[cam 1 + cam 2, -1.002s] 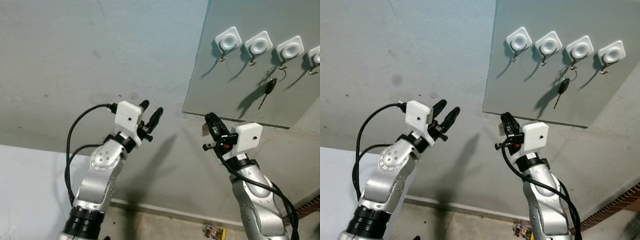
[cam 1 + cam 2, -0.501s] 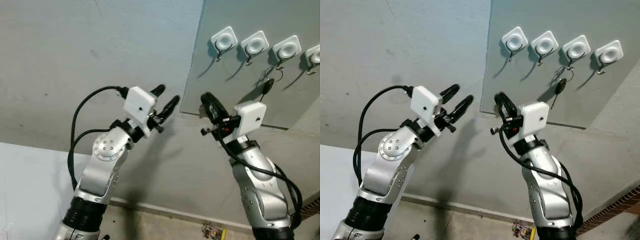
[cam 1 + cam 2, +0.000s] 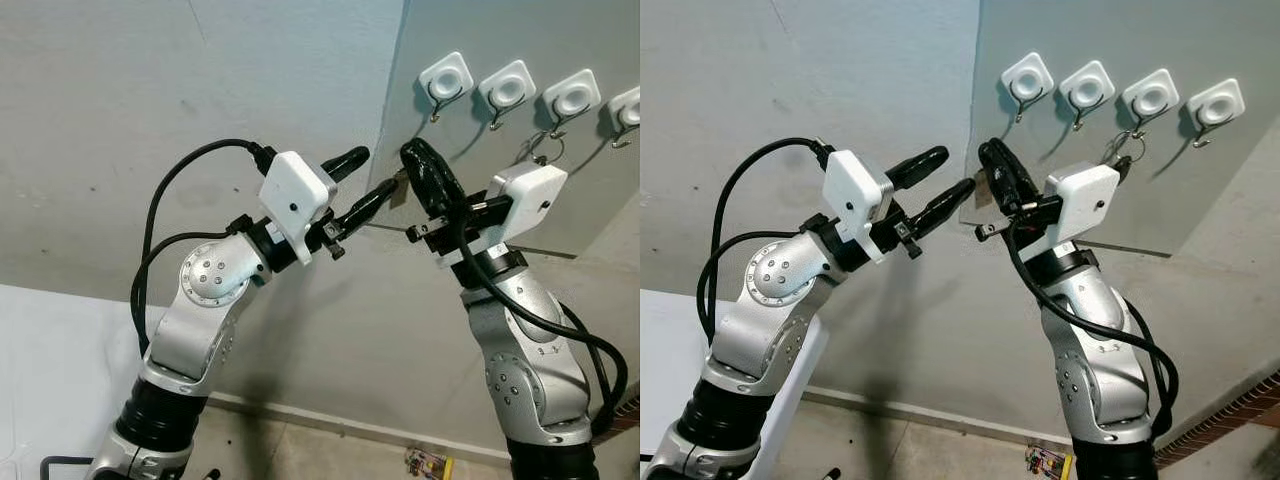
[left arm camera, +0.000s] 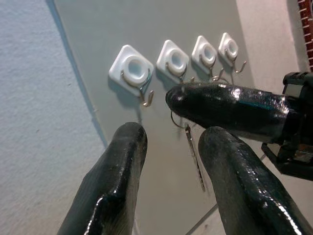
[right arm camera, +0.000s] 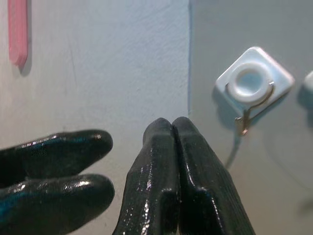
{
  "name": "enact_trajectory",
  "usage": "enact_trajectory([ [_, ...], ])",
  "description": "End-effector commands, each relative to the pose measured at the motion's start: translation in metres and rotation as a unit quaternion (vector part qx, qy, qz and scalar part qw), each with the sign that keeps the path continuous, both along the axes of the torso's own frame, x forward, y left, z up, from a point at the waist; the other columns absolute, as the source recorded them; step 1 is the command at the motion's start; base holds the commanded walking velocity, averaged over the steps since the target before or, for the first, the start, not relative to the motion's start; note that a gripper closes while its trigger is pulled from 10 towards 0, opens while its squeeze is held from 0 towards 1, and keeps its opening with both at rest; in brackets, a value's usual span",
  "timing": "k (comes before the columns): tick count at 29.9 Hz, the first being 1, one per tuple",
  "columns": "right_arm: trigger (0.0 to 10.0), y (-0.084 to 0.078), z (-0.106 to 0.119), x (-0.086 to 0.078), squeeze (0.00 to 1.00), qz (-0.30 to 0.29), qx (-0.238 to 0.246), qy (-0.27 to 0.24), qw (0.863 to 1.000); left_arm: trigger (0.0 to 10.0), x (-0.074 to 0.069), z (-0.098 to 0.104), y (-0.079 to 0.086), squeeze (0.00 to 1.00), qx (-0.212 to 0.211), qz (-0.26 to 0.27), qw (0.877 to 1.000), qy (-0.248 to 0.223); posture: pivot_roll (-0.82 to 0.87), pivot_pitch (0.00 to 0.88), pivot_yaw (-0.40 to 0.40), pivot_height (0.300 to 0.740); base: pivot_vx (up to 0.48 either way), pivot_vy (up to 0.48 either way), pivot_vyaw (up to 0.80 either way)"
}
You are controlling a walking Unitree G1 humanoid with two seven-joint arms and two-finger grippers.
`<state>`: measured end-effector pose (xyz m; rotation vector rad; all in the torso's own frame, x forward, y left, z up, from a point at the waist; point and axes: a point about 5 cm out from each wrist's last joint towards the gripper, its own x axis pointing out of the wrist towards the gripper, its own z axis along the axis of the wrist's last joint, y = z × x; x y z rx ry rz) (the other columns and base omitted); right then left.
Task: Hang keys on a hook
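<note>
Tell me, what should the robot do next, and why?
Probably raise the right gripper a little toward the nearest hook. It is shut on a key close below that bare hook, and the key is not yet hung there.

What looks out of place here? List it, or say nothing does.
Nothing looks damaged or askew. Four white hooks sit in an even row on the grey panel, and a key hangs from the third one. The open left gripper and shut right gripper are raised close together below the first hook.
</note>
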<state>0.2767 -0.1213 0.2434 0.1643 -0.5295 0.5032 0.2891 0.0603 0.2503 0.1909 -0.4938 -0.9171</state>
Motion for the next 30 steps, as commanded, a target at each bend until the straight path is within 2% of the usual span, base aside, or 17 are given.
enact_trajectory([
  [1,10.0,-0.007,0.009,-0.001,0.0,-0.012,0.027,-0.009,1.0,10.0,-0.001,0.009,-0.001,0.0,0.0,-0.011,1.0,-0.014,-0.13,0.0,0.007,0.74,0.0,0.0,0.0],
  [7,10.0,-0.015,0.014,0.004,0.0,-0.024,0.059,-0.007,0.998,10.0,0.001,0.014,-0.002,0.0,-0.002,-0.013,1.0,-0.019,-0.13,0.0,0.01,0.74,0.0,0.0,0.0],
  [19,10.0,-0.016,0.018,0.016,0.0,0.003,0.07,0.008,0.997,10.0,0.008,0.009,0.0,0.0,-0.002,0.013,1.0,0.003,-0.12,0.0,0.007,0.74,0.0,0.0,0.0],
  [25,10.0,-0.015,0.02,0.021,0.0,0.037,0.111,0.017,0.993,10.0,0.01,0.003,0.003,0.0,0.001,0.033,0.999,0.01,-0.11,0.0,0.0,0.74,0.0,0.0,0.0],
  [30,10.0,-0.017,0.025,0.026,0.0,0.07,0.172,0.029,0.982,10.0,0.011,0.004,0.005,0.0,0.001,0.041,0.999,0.011,-0.1,0.0,-0.006,0.74,0.0,0.0,0.0],
])
